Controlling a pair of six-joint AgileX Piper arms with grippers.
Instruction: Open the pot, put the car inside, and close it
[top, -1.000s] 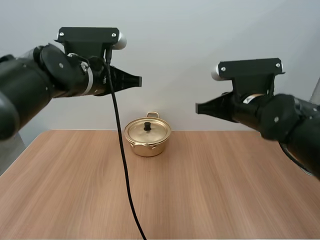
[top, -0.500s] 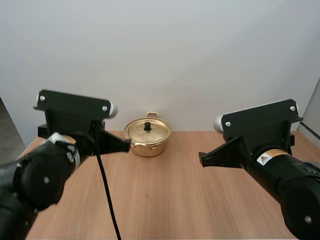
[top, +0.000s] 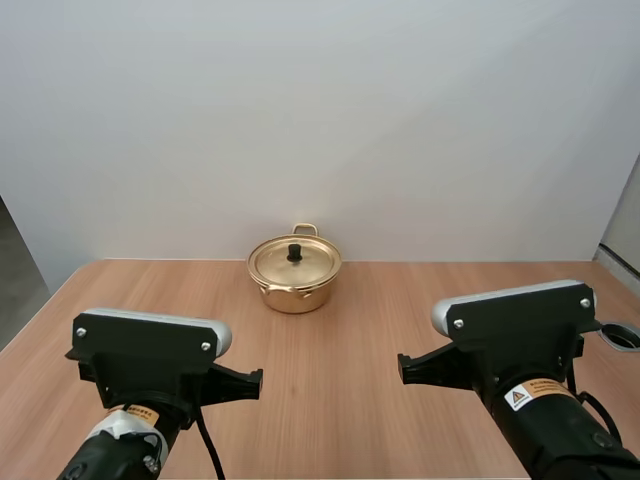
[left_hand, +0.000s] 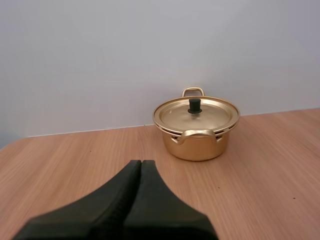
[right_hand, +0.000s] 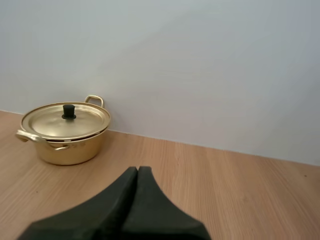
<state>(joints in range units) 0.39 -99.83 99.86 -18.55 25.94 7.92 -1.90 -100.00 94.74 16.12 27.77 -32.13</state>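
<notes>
High view: a gold pot (top: 295, 273) stood at the far middle of the table (top: 400, 310), with its lid (top: 294, 260) on. The left gripper (top: 257, 382) and right gripper (top: 401, 367) hung low at the near side, well apart from the pot.

Left wrist view: the fingers lay pressed into one dark wedge, holding nothing, with the pot beyond the tips.

Right wrist view: the fingers were likewise closed and empty, with the pot farther off on the table.

Gleaming gold pot (top: 294, 288) under a matching gold lid (top: 280, 264) with a black knob (top: 295, 253), warm light-brown wood-grain tabletop (top: 400, 310), and the left gripper (left_hand: 141, 166) and right gripper (right_hand: 138, 172) both matte black.
</notes>
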